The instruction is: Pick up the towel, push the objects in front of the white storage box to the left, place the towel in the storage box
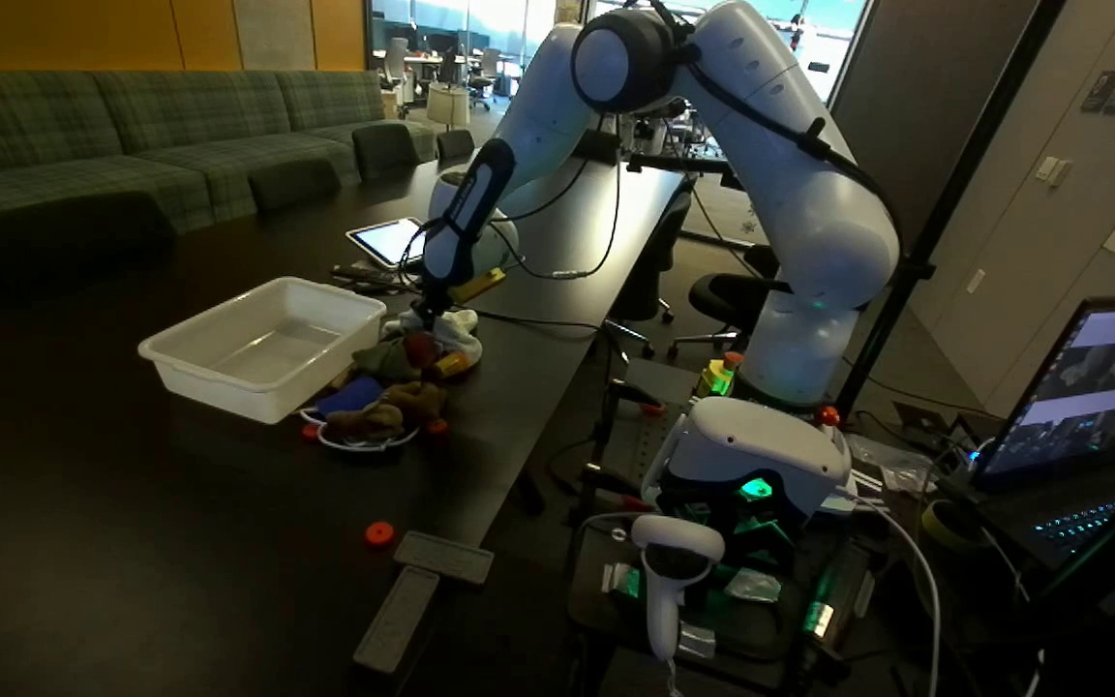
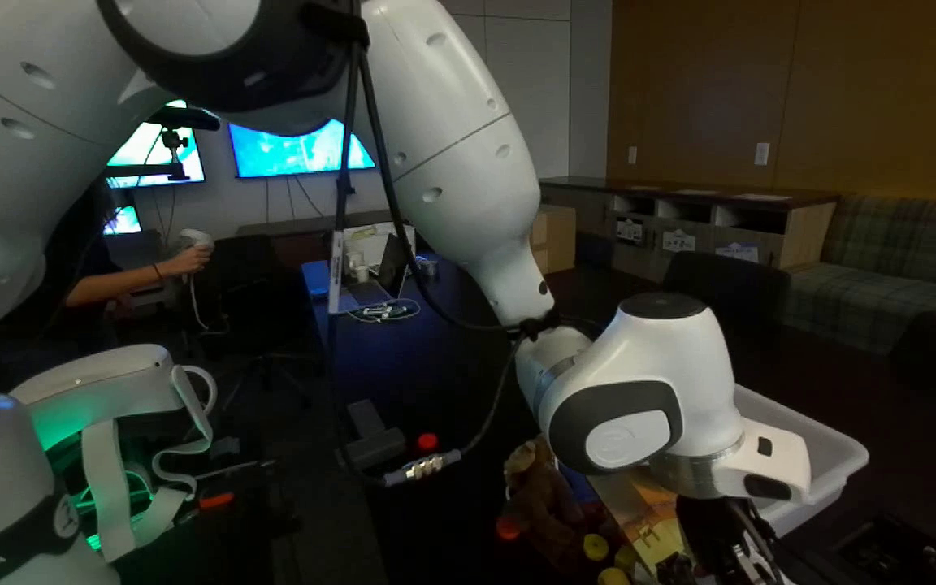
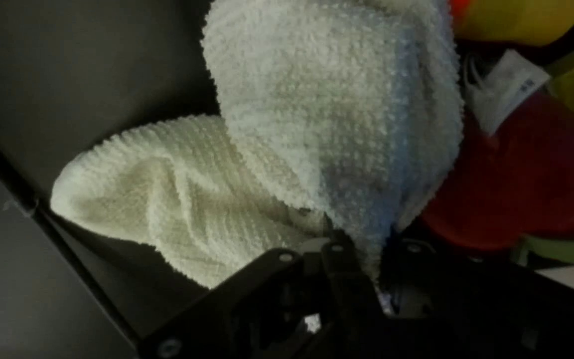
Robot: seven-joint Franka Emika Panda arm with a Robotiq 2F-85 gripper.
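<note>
The cream towel (image 3: 317, 99) is bunched at the tabletop (image 1: 228, 542), between the white storage box (image 1: 209, 382) and the long edge on the robot's side; one fold is drawn up into the gripper (image 3: 366, 244), whose fingers are clamped on it. Just beside the towel is a red heart-shaped toy (image 3: 531, 184) with a white tag (image 3: 511, 92), its dark print too blurred to read. A brown stuffed toy (image 1: 412, 402) lies by the box, on its side toward the same long edge. Well apart, a red cap (image 1: 379, 534) lies near grey blocks (image 1: 443, 559) at that edge. A dark band (image 2: 25, 540) low on the arm (image 1: 761, 63) shows the letters "MIKA", running out of view. The arm rises beside the long edge, bends high, and slopes down to the towel, gripper pointing downward. Paper signs (image 2: 679, 240) on a cabinet behind are too small to read.
</note>
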